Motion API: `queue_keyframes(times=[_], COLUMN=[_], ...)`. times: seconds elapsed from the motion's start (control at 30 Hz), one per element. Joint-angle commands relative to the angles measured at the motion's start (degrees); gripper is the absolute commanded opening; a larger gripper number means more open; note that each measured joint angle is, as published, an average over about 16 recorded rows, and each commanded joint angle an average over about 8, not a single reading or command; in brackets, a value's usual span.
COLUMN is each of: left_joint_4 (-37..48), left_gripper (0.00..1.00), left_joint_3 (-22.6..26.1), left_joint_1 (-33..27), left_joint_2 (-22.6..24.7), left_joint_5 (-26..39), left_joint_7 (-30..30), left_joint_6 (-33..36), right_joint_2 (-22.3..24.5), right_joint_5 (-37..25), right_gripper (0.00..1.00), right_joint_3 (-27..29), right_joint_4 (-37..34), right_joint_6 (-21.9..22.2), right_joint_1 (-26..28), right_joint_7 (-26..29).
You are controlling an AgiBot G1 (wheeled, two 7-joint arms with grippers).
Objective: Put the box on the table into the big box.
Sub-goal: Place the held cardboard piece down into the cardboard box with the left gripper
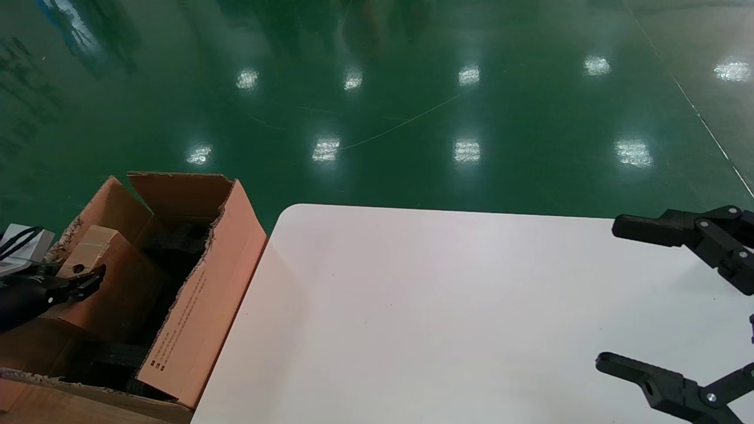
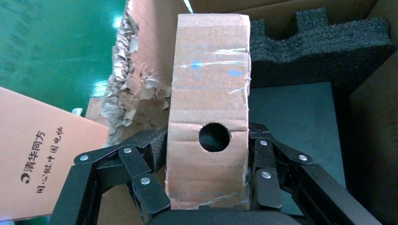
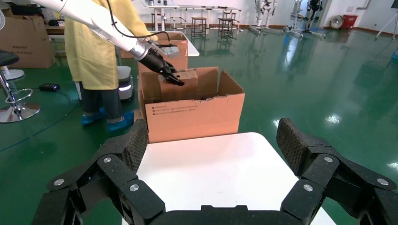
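The box (image 2: 210, 93), small, brown and taped, with a round hole in its near end, is pinched between the pads of my left gripper (image 2: 207, 139), which is shut on it. It hangs inside the big box (image 1: 203, 288), above the black foam (image 2: 319, 47). The head view shows the left gripper (image 1: 88, 281) over the carton's open top, holding the box (image 1: 115, 271). My right gripper (image 1: 609, 292) is open with nothing in it over the right side of the white table (image 1: 412, 306). In the right wrist view the carton (image 3: 192, 117) stands beyond the table's rounded corner (image 3: 206, 164).
The carton's ragged flaps (image 2: 126, 93) stand up around the opening; one printed flap (image 1: 188, 330) leans against the table's left edge. A person in a yellow coat (image 3: 94, 51) stands behind the carton. A stool (image 3: 14, 108) and green floor (image 1: 412, 88) lie beyond.
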Motion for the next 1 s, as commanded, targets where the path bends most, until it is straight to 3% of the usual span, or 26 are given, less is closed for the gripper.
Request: queue_keyframes(times=[0.03,0.1,0.33,0.37,1.0], left_joint_4=[0.37,0.75,1.86,2.02,3.60], left_gripper=[0.00,0.05,0.92,1.00,1.00], left_joint_3=[-0.04,-0.08,-0.17,-0.17,0.79], left_joint_1=[-0.39,-1.01,-3.18,-3.41,-4.12], left_joint_2=[0.44,0.85,1.74,1.76,0.41], left_joint_5=[0.37,0.85,2.50,2.68,3.93], left_joint_7=[0.19,0.34,0.61,0.58,-1.27], left_joint_6=[0.34,0.84,2.54,2.72,3.46], right_joint_2=[0.00,0.00,0.01,0.01,0.02], right_joint_5=[0.00,0.00,0.01,0.01,0.03], right_gripper=[1.00,1.00,1.00,1.00,1.00], right_joint_3=[0.00,-0.01,-0.02,-0.02,-0.04], right_joint_4=[0.00,0.00,0.00,0.00,0.00], right_joint_6=[0.00,0.00,0.01,0.01,0.02], right_joint_1=[0.00,0.00,0.00,0.00,0.01], right_joint_7=[0.00,0.00,-0.01,-0.01,-0.02])
